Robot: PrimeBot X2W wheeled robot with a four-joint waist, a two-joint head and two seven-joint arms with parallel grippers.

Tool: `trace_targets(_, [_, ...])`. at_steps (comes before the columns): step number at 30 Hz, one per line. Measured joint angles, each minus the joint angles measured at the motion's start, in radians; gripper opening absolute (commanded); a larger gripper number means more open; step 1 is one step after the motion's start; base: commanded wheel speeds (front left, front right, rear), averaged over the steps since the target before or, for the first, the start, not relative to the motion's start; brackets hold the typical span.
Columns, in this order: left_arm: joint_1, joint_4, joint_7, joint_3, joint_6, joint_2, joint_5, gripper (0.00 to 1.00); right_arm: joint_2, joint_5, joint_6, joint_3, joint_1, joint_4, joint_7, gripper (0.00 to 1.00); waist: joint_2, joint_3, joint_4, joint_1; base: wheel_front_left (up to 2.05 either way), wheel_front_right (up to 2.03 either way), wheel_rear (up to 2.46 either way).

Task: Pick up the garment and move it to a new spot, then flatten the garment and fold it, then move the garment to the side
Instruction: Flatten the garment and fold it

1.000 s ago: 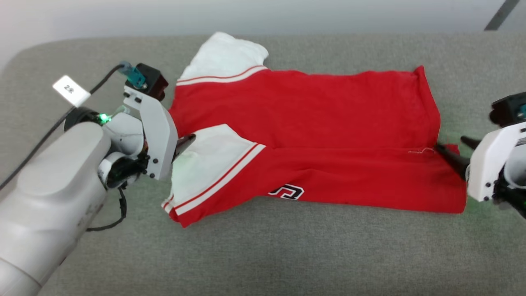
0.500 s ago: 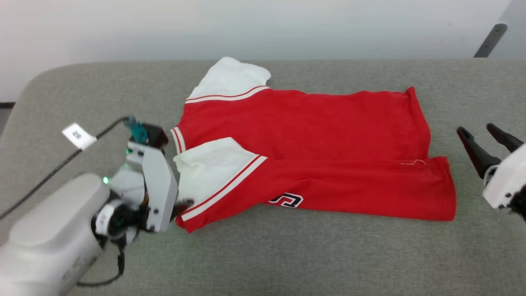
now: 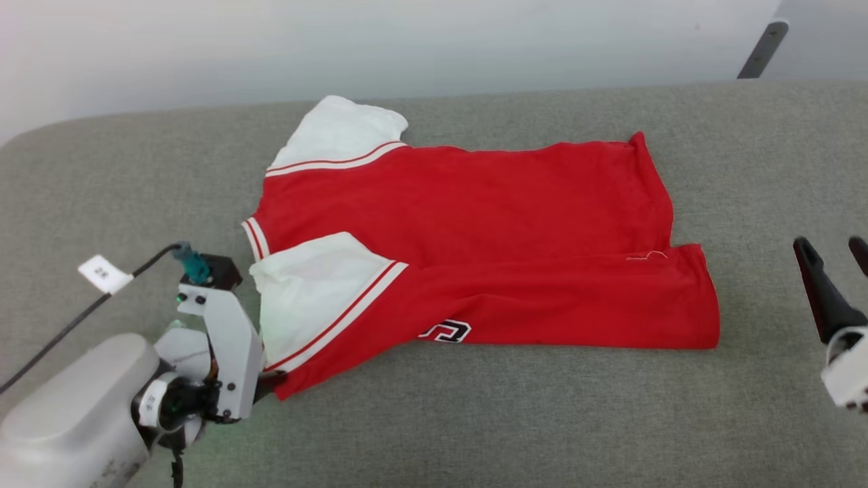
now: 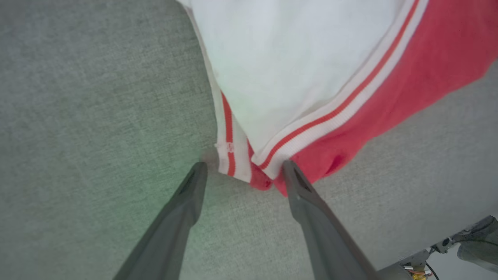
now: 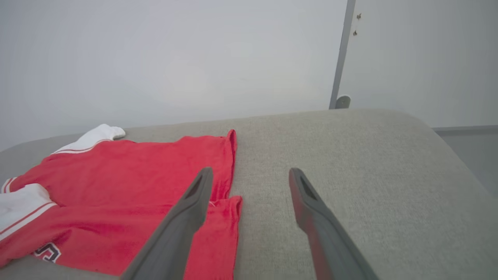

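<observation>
**Both tools released, jersey folded on the surface**

My left tool [image 4: 244, 165] stands spread wide with nothing clamped. Its two dark fingers [image 4: 183, 206] sit on either side of the garment's [image 3: 475, 224] nearest corner, where the striped cuff of a white sleeve meets a red fold. One fingertip lies right at the edge of the red cloth; I cannot tell whether it touches. The other is over bare gray fabric just beside the cuff.

My right tool [image 3: 831, 244] is also released, its fingers parted and empty. It sits over the bare surface [image 3: 475, 420], beyond the garment's hem end and apart from it.

The garment lies flat across the middle of the surface, folded lengthwise, with only the near side turned in. Its striped neck trim and both white sleeves point toward my left and its hem toward my right. A bit of black-and-white lettering peeks out at the near edge.

A dark cable with a white tag [image 3: 102, 273] runs to my left wrist. A pale wall [image 3: 339, 47] rises behind the surface.
</observation>
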Motion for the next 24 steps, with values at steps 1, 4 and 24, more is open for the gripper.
trace_targets(1, [0.003, 0.014, -0.005, 0.000, -0.003, -0.004, 0.000, 1.00, 0.017, -0.006, 0.000, -0.016, 0.017, -0.025, 0.015, 1.00, 0.0000, 0.002, -0.003, 0.0000, 0.00, 0.00, 0.00])
trace_targets(4, [0.005, 0.054, -0.034, 0.012, -0.018, -0.023, -0.005, 1.00, 0.057, -0.025, 0.000, -0.050, 0.060, -0.091, 0.054, 1.00, 0.0000, 0.010, -0.009, 0.0000, 0.00, 0.00, 0.00])
trace_targets(24, [-0.061, 0.219, -0.015, 0.026, -0.089, -0.102, -0.043, 0.00, 0.095, -0.016, 0.000, -0.031, 0.091, -0.105, 0.387, 1.00, -0.0001, 0.052, 0.009, 0.0000, 0.00, 0.00, 0.00])
